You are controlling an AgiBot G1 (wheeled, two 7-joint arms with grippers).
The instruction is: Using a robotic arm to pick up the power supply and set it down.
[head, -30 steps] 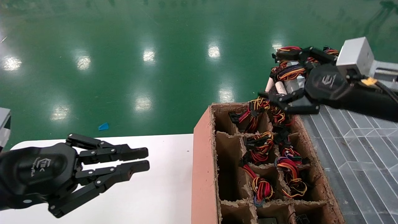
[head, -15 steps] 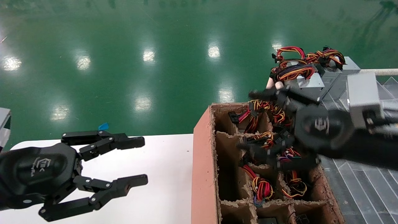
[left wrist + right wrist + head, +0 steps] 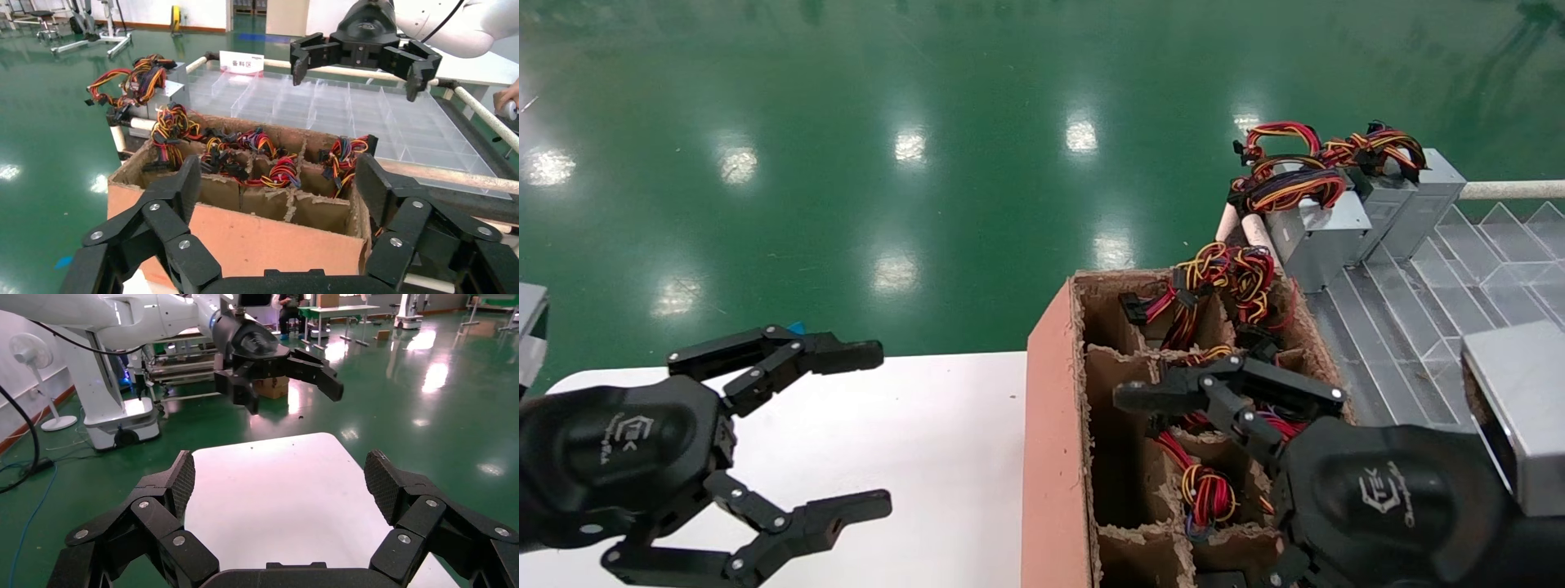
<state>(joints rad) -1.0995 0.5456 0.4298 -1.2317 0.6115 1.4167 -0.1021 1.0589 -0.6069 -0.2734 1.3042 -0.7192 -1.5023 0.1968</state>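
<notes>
The left gripper (image 3: 866, 437) is seen spread wide above the white table (image 3: 944, 457), nothing between its fingers; bare tabletop lies beneath it up to the cardboard box (image 3: 1050, 441), whose tall wall bounds the table's right edge. The right gripper (image 3: 358, 64) is held over the box's near compartments, its jaws wide apart and empty. The compartments are crowded with coiled wire bundles (image 3: 1209, 494), and torn dividers stand between them. Beyond the box, on the clear partitioned tray (image 3: 1418, 327), the power supply (image 3: 1316, 233) is set down against like silver boxes (image 3: 1414, 200) at the tray's far corner. A second ago the right gripper was at those boxes; since then it has been drawn back toward the robot, and the left gripper has been opened from nearly closed.
</notes>
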